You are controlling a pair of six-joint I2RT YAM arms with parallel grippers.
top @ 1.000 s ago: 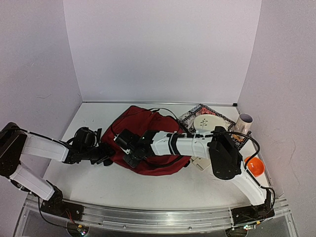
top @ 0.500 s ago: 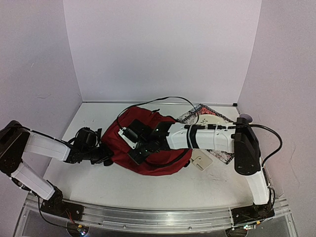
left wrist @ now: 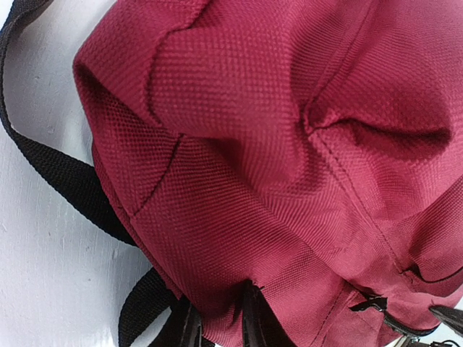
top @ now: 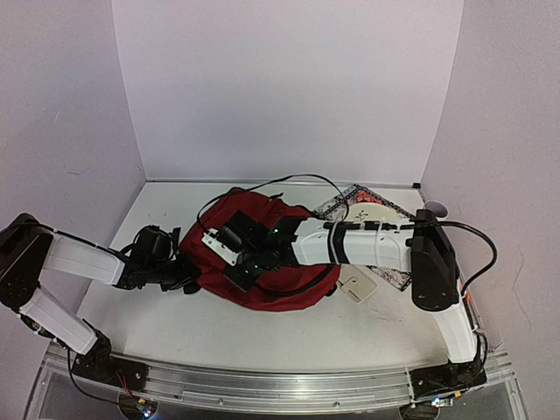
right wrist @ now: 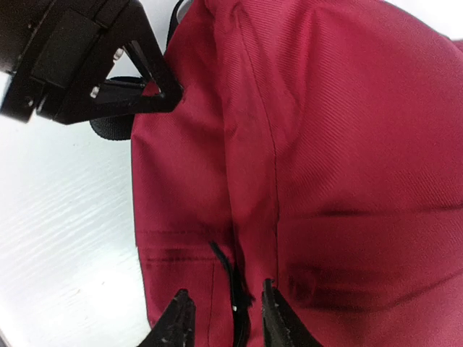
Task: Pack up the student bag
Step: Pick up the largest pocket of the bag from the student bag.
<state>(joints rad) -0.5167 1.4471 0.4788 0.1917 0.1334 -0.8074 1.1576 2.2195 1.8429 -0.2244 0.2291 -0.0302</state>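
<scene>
We see the large dark red fabric backpack with black straps (top: 293, 296) slumped on the white desk (top: 175, 324), roughly mid-desk, between our two arms. Our left pincer (left wrist: 217, 307) is at the backpack's left edge, its fingers closed tight on a pinch of the red weave. A black webbing strap (left wrist: 65, 173) curls on the desk just beside it. Our right arm stretches across from the right. Our right pincer (right wrist: 226, 289) sits over the backpack's upper left part, open just above the fabric, with a black zipper line (right wrist: 230, 271) running between its fingers (the left pincer's black body shows in the top-left corner of that wrist view, near by). To the right of the backpack, partly behind the right arm, a black-and-red patterned cloth (top: 395, 278) carries a cream plate with a leaf sprig (top: 366, 214). A small beige square tag (top: 356, 284) lies just beside the backpack's lower right edge.
</scene>
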